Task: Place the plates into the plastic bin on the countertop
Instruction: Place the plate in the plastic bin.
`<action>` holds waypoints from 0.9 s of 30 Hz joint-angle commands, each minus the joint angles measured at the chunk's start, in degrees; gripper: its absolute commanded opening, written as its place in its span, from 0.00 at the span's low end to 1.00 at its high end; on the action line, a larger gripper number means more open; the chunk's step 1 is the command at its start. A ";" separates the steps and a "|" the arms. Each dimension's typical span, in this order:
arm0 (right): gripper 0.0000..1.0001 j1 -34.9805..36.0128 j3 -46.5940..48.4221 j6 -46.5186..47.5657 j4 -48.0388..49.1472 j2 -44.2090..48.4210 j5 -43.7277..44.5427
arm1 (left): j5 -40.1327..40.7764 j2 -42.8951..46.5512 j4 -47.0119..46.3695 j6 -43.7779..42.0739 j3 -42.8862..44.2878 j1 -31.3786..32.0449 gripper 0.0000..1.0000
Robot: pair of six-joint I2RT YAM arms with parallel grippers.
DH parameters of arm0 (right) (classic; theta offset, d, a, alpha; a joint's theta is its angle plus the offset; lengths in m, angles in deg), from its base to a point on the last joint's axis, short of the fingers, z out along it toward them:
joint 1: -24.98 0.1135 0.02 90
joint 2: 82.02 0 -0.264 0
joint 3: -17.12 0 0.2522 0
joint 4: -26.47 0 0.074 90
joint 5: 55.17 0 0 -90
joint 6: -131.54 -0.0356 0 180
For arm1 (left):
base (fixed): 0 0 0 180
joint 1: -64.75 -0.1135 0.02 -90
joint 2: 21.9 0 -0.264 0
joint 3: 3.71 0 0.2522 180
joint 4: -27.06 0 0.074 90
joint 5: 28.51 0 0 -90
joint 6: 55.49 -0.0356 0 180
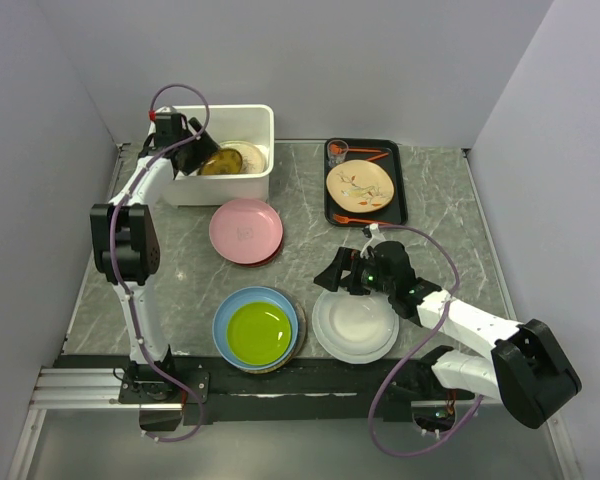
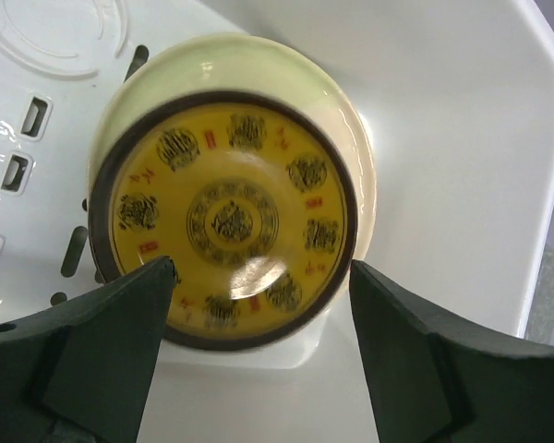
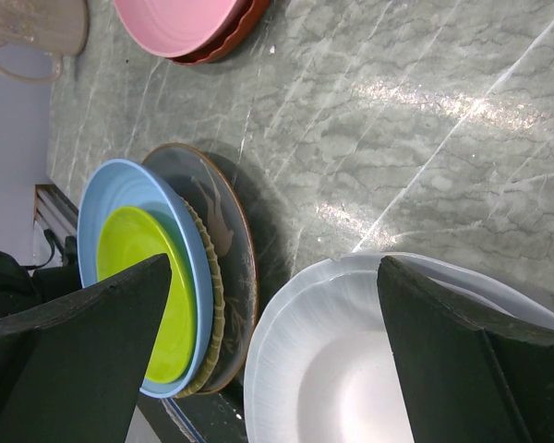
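Observation:
The white plastic bin (image 1: 245, 115) stands at the back left of the grey countertop (image 1: 430, 250). My left gripper (image 1: 206, 152) hangs open inside the bin, just above the gold-patterned brown plate (image 2: 226, 217). That plate lies on a cream plate (image 2: 346, 120), between my spread fingers (image 2: 102, 341). On the counter, a pink plate (image 1: 245, 230) sits on a red-brown one (image 3: 233, 39). A lime green plate (image 1: 258, 332) sits on a blue plate (image 3: 106, 198), with a dark deer plate (image 3: 217, 217) below. My right gripper (image 1: 337, 274) is open and empty over the far edge of the white plate (image 1: 355, 325).
A flat black tray (image 1: 397, 205) at the back right holds a peach flower-painted plate (image 1: 358, 185) and orange cutlery. The bin's wall (image 2: 462, 138) rises close to the left of my left gripper. Grey enclosure walls stand on three sides.

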 commanded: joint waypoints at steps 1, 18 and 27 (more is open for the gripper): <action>1.00 0.55 0.14 -0.07 1.65 -0.02 0.18 | 1.47 5.50 -3.37 -0.32 -0.65 -0.11 0.82; 1.00 0.55 0.67 -0.24 1.39 -0.11 0.09 | -4.76 18.93 -9.78 0.21 -10.30 1.38 0.81; 1.00 0.46 0.76 -0.42 1.56 -0.02 -0.17 | -4.95 30.36 -11.46 -0.94 -23.22 5.51 0.80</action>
